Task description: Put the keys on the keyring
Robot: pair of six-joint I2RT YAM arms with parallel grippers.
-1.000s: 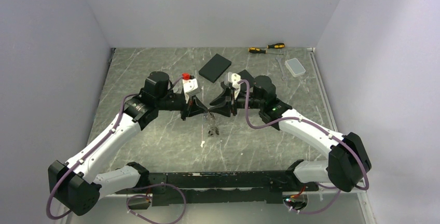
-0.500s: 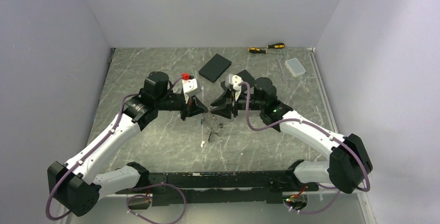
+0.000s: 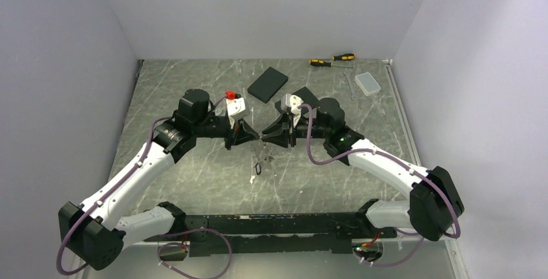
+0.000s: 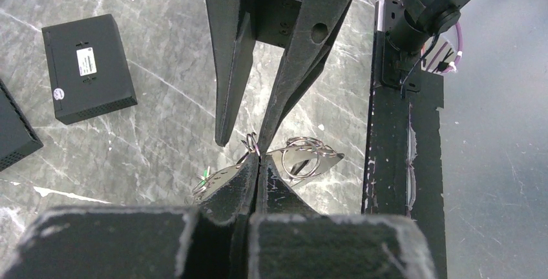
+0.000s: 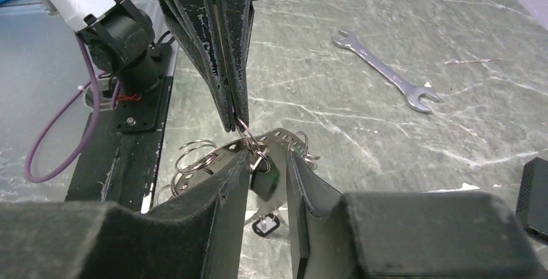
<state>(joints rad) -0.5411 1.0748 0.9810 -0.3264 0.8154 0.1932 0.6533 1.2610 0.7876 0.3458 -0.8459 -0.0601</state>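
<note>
Top external view has the left gripper [image 3: 256,138] and right gripper [image 3: 264,138] meeting tip to tip above the middle of the table [image 3: 194,92], with the keys [image 3: 260,157] hanging in a bunch just below them. In the left wrist view the left pincer is closed tight on a thin wire loop of the keyring [image 4: 251,142]. The right pincer's jaws stand partly apart with no key in the gap; a dark-headed key hangs beyond the fingertips. The main risk, as I judge it, is the tips knocking together, or the right fingers dragging the wire out of the left's narrow pinch, which would let the whole bunch fall away. A key pushed in at an angle could also snag on the other loops rather than thread. Room for moving looks generous. The black box [image 3: 267,84], wrench [image 5: 381,72], screwdrivers [image 3: 333,59] and clear case [image 3: 369,83] all lie well apart on the far side. The rail [image 3: 278,217] sits well apart on the near side, so either arm could likely back off to its own side without meeting anything.
</note>
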